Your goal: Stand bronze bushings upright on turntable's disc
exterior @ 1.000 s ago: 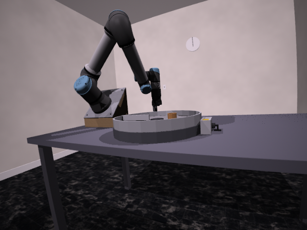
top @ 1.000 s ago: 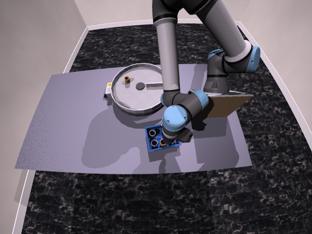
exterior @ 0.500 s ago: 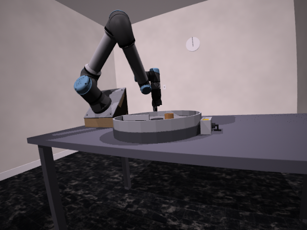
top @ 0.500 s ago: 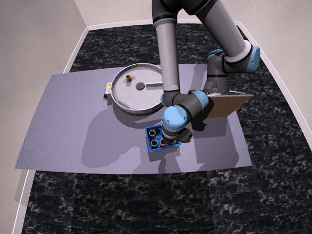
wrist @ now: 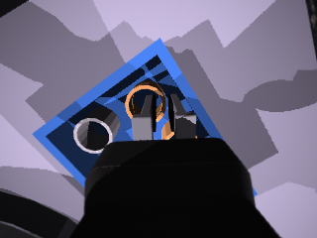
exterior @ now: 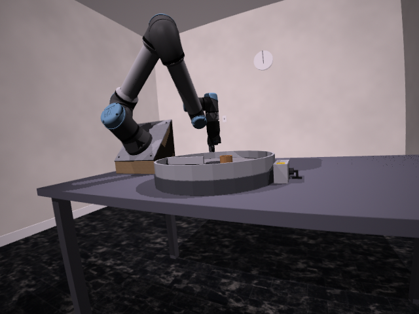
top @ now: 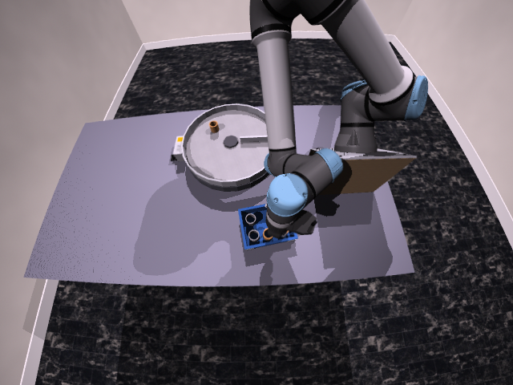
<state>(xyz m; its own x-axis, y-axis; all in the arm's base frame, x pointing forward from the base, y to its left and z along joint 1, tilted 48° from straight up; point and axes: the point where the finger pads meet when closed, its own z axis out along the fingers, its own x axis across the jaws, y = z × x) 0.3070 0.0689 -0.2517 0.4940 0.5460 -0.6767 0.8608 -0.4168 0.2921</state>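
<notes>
End effector (top: 276, 233) (exterior: 211, 149) (wrist: 161, 106) over the crate (top: 242, 228) (wrist: 97, 88), its fingers a narrow gap apart. Bronze ring (wrist: 129, 101) lies beside the left-hand finger in the wrist view, inside the crate walls. One bronze bushing (top: 213, 127) (exterior: 226, 159) upright on the disc (top: 225, 164), apart from hub (top: 230, 141) and rim (top: 225, 182) (exterior: 213, 172); open disc around it.

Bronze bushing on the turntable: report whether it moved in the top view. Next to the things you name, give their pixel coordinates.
Yes: the bronze bushing (top: 214, 127) (exterior: 226, 159) shifted slightly rightward, judged against the control box (top: 178, 145) (exterior: 281, 171).
</notes>
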